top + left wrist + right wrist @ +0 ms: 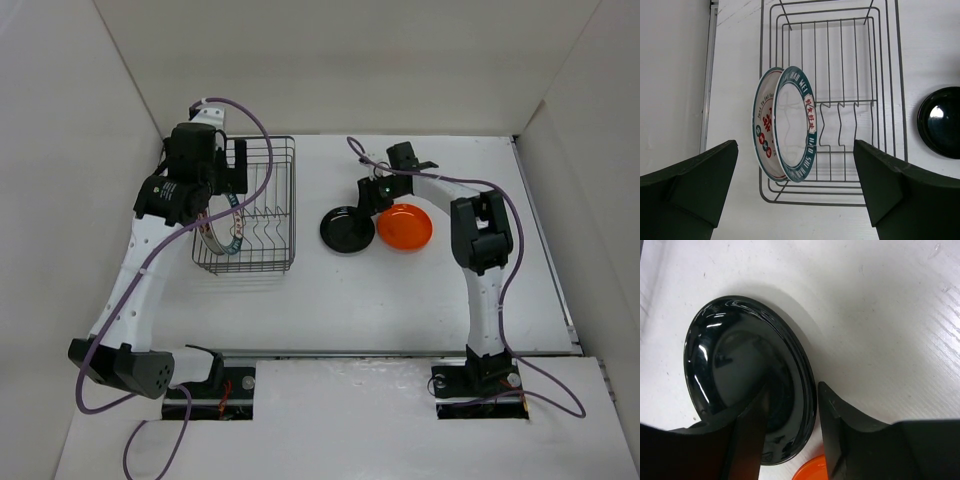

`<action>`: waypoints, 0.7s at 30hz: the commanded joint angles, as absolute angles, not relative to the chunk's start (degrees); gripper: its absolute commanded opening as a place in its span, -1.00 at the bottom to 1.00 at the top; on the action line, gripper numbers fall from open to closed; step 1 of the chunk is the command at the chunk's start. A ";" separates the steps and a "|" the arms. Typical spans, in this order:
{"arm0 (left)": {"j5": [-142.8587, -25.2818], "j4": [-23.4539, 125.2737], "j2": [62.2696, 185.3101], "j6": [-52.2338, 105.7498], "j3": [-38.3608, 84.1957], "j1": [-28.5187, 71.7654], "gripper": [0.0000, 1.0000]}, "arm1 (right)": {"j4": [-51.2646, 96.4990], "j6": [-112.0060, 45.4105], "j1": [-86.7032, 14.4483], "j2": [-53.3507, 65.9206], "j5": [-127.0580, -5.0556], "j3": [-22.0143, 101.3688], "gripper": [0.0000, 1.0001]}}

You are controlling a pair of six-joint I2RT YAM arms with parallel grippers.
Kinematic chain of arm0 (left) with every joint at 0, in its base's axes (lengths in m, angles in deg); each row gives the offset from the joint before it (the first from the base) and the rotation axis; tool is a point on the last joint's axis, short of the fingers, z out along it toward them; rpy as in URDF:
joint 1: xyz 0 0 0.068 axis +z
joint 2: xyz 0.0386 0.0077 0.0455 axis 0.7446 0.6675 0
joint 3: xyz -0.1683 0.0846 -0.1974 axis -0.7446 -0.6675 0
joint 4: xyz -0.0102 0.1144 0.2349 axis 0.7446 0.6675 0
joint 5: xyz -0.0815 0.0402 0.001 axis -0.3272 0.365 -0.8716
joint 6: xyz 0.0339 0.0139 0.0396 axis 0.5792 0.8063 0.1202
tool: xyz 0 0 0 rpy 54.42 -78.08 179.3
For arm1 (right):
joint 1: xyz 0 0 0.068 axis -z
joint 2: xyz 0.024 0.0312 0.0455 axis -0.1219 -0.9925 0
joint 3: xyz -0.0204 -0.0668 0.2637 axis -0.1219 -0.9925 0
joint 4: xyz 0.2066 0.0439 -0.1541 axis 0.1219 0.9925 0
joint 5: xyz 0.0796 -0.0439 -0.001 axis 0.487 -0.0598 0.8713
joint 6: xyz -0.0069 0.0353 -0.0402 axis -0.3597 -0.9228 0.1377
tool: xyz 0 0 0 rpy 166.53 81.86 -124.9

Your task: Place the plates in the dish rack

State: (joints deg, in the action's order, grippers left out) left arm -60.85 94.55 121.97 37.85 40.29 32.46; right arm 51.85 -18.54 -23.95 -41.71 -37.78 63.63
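Left side first: the left gripper (795, 147) hangs above the rectangular dark wire dish rack (880, 75), jaws spread wide, released, nothing between them. Below it, two small round plates stand on edge in the rack, face to face and just beside each other. The white plate with red marks (765, 127) is on the 9 o'clock side, and the white plate with the dark patterned rim (799, 125) is at its 3 o'clock. From overhead, the pair sits in the rack's 7 o'clock corner, and the rack takes the 9 o'clock part of the white table (400, 300).

Over to the right, the glossy black round plate (735, 370) lies flat near the table's middle, at the rack's 3 o'clock and apart from it. The glossy orange round plate (407, 228) sits at the black one's 3 o'clock. Their rims meet, touching or overlapping, I can't tell which.

The right gripper (792, 390) is down at the black plate's 1 o'clock edge, straddling the rim, one finger (747, 440) over the dish's inside and the other (850, 430) outside it. The jaws are partly drawn in, but whether they actually pinch the rim I cannot tell.
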 commanded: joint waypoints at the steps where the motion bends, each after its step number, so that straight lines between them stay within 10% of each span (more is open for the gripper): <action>1: -62.00 94.85 121.25 38.16 41.72 32.39 1.00 | 53.57 -18.39 -24.23 -42.54 -36.70 64.77 -0.05; 10: -62.53 94.24 121.25 38.16 41.72 32.39 1.00 | 52.96 -21.47 -24.75 -42.01 -38.97 63.45 -1.00; 21: -75.97 89.67 125.54 39.74 44.26 32.92 1.00 | 41.90 -38.43 -24.75 -29.81 -43.97 62.83 -1.00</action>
State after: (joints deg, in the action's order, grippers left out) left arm -69.92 93.85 124.50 38.57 41.29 32.64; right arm 48.85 -32.53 -24.13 -38.67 -40.64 61.65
